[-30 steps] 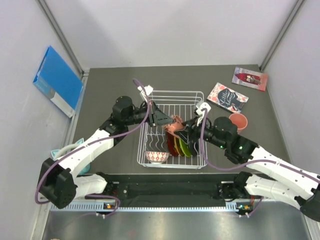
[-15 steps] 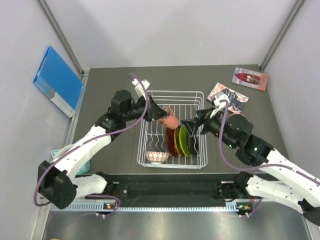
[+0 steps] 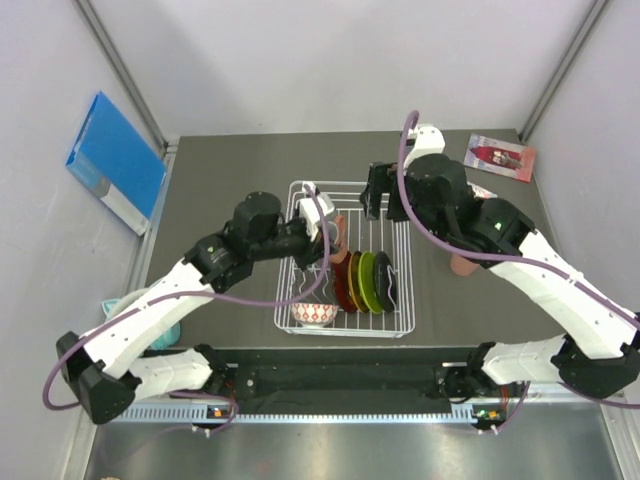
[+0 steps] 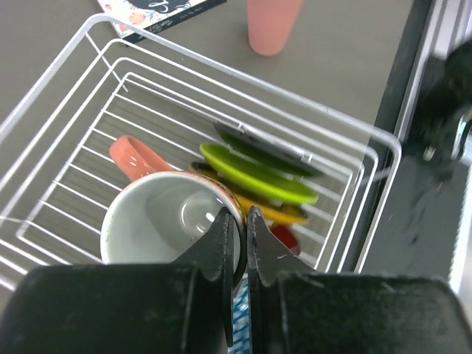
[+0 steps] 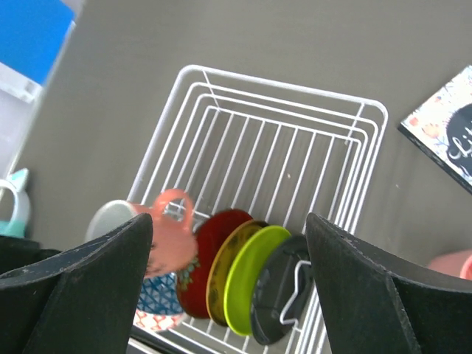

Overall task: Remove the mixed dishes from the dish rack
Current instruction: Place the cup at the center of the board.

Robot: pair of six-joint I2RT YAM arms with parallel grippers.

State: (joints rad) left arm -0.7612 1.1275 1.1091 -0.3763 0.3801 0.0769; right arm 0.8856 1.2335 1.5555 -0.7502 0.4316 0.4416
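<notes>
Nearest the arm bases, the small patterned bowl (image 3: 314,313) sits in the near end of the dish rack (image 3: 340,183). Behind it, red, amber, lime-green and black plates (image 3: 362,282) stand on edge, kept upright by the slots. Above them the left hand (image 4: 236,214) pinches the salmon mug (image 4: 169,225) by its rim, apparently to lift it out. Farther off, the right hand (image 5: 228,217) gapes wide and empty over the rack. The pink cup (image 4: 271,26) stands outside on the surface (image 3: 230,160), apparently already unloaded.
</notes>
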